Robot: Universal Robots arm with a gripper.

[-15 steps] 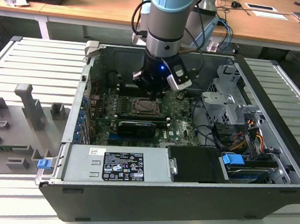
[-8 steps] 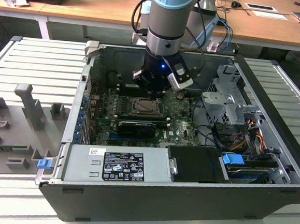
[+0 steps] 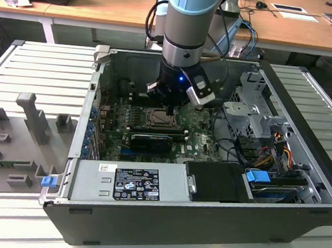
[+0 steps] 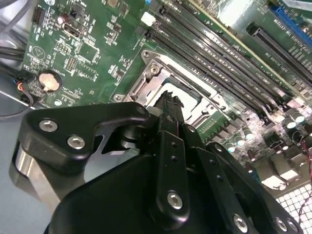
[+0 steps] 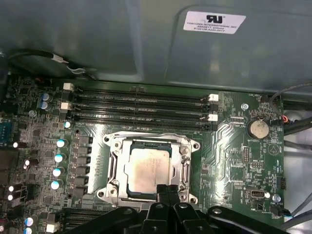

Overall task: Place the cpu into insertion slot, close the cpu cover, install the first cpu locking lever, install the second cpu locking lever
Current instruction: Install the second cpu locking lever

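Note:
In the first wrist view the cpu [image 5: 146,168] lies flat in the insertion slot [image 3: 162,119], its pale metal top facing up. The silver-grey cpu cover [image 5: 146,141] lies down around it, and the chip shows through the cover's square cut-out. I cannot make out how the two locking levers stand. My gripper [image 5: 167,189] is shut with its black fingertips together, hanging just above the edge of the socket nearest the camera, with nothing seen between them. The exterior view has my gripper [image 3: 168,108] low inside the open computer case, right over the socket.
Long black memory slots [image 5: 141,105] run beside the socket, and a coin battery [image 5: 258,128] sits on the green board. A black graphics card [image 3: 150,141], the grey power supply [image 3: 130,181], a drive cage [image 3: 253,113] and loose cables crowd the case.

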